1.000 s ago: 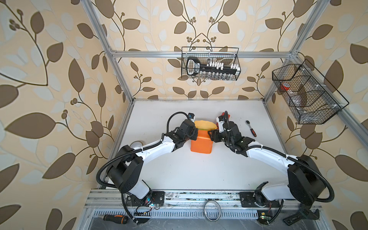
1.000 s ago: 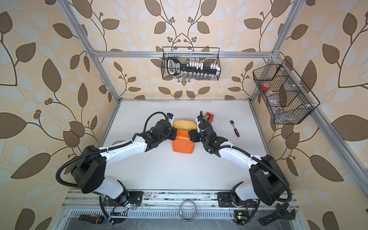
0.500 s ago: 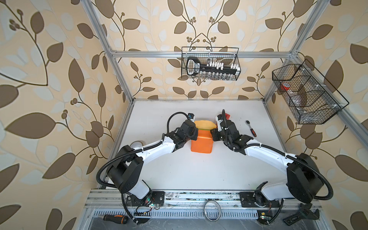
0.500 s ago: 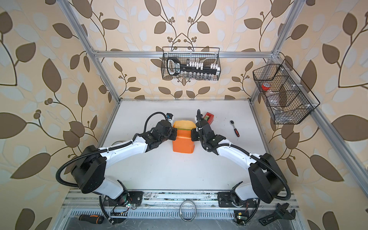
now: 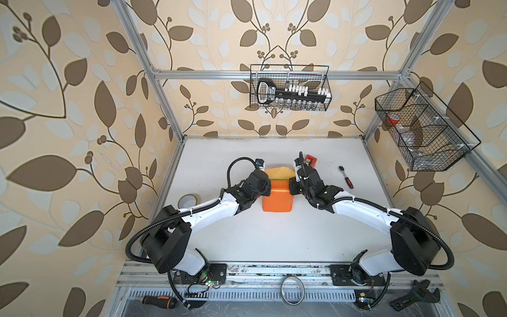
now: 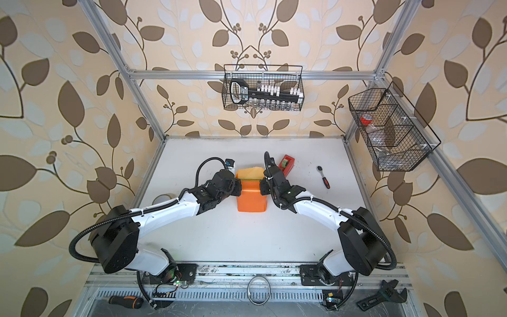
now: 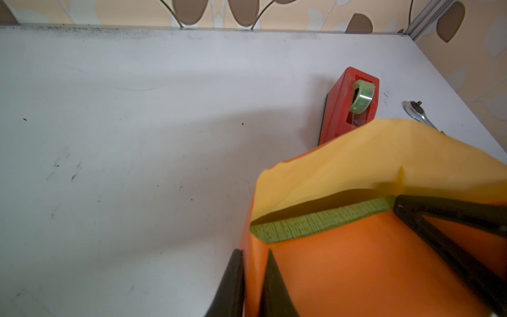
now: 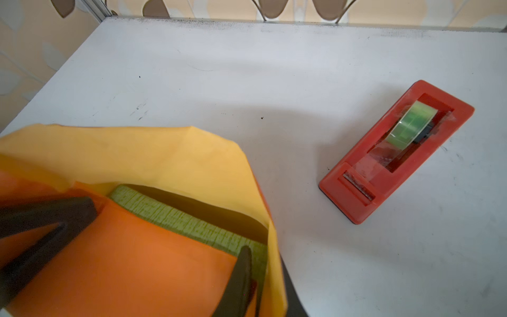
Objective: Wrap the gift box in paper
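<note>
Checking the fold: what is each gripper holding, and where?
Both pinch the paper: the left gripper its left side edge, the right gripper its right side edge, beside the gift box's green rim.

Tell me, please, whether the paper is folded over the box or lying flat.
Folded over, not finished. The paper covers most of the box, whose green edge shows; the pale far flap is not yet down.

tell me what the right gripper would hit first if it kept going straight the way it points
Most likely the paper: the right gripper straddles its raised side wall, with the gift box edge just ahead. Depth is unclear.
</note>
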